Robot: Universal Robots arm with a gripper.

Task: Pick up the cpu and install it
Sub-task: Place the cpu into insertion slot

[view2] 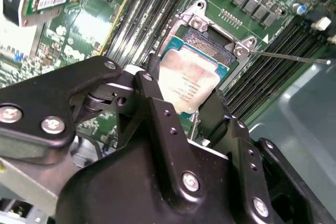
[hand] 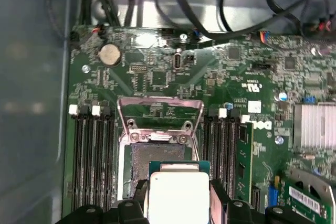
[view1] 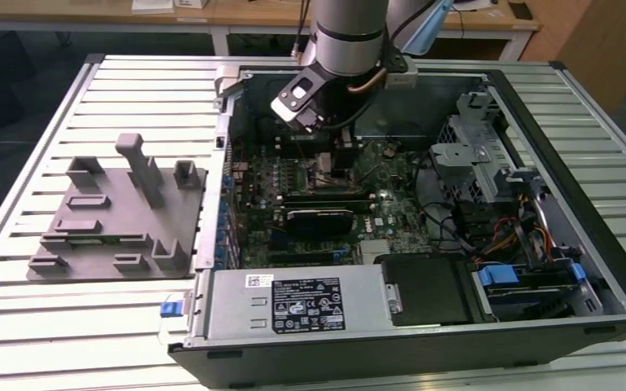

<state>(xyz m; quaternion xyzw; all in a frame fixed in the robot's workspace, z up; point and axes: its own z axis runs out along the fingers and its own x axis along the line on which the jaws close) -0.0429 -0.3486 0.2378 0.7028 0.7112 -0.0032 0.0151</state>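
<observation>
The cpu sits clamped between the gripper's two black fingers, its silvery top plate facing the wrist and its green rim showing at the far edge. In the first wrist view the cpu hangs over the near edge of the open socket rather than lying square in it — whether it touches the socket cannot be told. Beyond the fingertips the socket's metal load plate stands swung open, and a thin lever sticks out to one side. Rows of black memory slots flank the gripper on both sides, all on the green motherboard; a round coin battery lies farther past the socket. In the exterior view the gripper is low inside the open computer case, under the arm. Well apart from it — outside the case, on the slatted table — rests a grey fixture tray.
</observation>
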